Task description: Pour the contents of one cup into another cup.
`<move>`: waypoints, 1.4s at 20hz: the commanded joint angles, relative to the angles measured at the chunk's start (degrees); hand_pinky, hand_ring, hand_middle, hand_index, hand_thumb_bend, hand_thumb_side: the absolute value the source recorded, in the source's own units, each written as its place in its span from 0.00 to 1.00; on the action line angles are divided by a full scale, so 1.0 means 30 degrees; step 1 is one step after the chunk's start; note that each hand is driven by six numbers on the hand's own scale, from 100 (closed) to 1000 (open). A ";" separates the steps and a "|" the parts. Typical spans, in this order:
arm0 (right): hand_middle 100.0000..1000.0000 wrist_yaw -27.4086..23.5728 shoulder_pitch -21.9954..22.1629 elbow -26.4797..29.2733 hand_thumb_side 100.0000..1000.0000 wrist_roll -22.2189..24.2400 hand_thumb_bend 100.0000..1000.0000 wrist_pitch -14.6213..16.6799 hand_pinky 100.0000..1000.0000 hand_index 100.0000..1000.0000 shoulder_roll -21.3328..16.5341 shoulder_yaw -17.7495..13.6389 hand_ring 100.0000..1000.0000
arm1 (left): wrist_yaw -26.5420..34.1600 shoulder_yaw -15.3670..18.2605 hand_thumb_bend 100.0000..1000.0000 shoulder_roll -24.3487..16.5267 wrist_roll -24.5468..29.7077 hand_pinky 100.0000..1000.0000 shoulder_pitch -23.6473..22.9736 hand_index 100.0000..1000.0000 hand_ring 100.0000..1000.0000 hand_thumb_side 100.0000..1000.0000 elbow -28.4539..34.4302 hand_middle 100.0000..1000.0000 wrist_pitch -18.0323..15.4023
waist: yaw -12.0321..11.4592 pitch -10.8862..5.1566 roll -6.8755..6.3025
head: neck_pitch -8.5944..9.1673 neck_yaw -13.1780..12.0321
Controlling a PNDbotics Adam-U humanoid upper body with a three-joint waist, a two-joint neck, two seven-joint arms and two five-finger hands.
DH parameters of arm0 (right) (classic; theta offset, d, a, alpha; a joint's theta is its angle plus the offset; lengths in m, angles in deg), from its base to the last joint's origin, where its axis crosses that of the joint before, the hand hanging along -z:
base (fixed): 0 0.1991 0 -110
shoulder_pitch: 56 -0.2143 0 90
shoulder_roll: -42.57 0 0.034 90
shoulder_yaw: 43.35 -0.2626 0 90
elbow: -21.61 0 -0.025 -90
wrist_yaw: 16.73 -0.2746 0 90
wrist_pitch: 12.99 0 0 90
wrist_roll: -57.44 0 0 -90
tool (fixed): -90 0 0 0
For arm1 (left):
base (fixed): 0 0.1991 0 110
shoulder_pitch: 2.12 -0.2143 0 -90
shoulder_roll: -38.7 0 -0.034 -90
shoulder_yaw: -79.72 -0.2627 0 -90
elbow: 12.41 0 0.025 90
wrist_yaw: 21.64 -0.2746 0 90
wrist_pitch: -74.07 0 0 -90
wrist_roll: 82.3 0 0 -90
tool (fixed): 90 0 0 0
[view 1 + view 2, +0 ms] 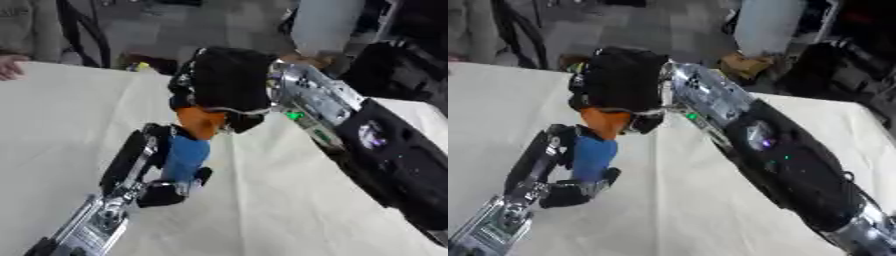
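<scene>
Above the cloth-covered desk (289,200), the left hand (149,165) had its fingers curled round an upright blue cup (185,157), while the right hand (223,82) gripped an orange cup (199,121) tilted directly over it, the rims touching.

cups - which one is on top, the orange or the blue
The orange cup is on top, held by the right hand and tipped over the blue cup. The blue one stands upright below it, in the left hand.
</scene>
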State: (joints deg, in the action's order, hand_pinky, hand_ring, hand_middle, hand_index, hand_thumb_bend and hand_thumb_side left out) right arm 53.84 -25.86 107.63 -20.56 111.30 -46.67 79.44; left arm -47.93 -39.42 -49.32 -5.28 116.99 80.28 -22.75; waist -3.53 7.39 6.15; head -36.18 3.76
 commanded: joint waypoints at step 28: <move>0.15 -0.8467 0.1285 0.5121 0.00 0.1349 0.23 -0.4715 0.01 0.47 -0.1647 -0.2658 0.20 | -0.4461 0.1189 1.00 0.0765 -0.7848 0.39 -0.0726 0.76 0.49 0.61 -0.6374 0.44 -0.1754 | 0.0426 -0.0239 -0.0027 | 0.0144 -0.0427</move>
State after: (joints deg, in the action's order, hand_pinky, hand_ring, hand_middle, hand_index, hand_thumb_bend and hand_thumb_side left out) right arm 29.66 -21.26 121.68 -16.44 97.92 -50.03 72.82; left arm -60.09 -36.64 -46.65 -27.93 115.13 61.90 -27.86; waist -2.32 7.13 6.18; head -36.16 2.64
